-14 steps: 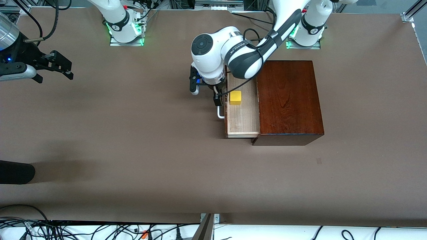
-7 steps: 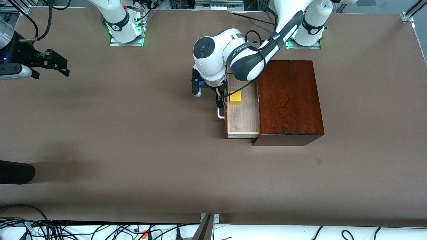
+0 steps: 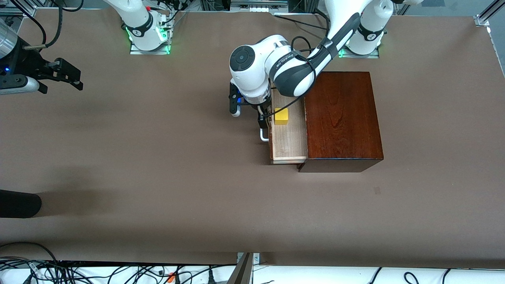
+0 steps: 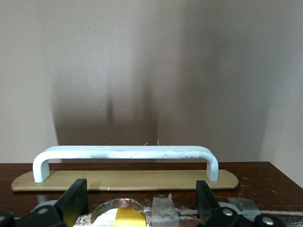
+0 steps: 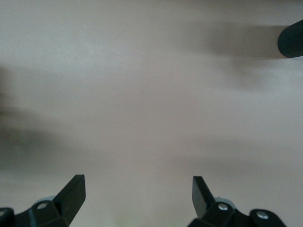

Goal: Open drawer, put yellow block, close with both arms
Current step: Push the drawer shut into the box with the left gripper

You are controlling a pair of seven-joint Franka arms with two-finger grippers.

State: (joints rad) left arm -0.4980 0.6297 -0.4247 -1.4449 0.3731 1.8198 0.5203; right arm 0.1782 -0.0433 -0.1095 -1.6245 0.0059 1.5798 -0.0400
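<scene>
We see the left pincer [image 3: 263,118] low at the drawer [image 3: 290,138] front, its fingers [image 4: 75,201] spread wide, one on each side of the yellow block [image 3: 281,116] in the left wrist view and not gripping the white bar handle [image 4: 125,153]. The block lies in the partly open drawer of the dark wooden box [image 3: 341,118]. Our right pincer [image 3: 65,77] waits open over bare worktop [image 3: 158,157] at the right arm's end.
</scene>
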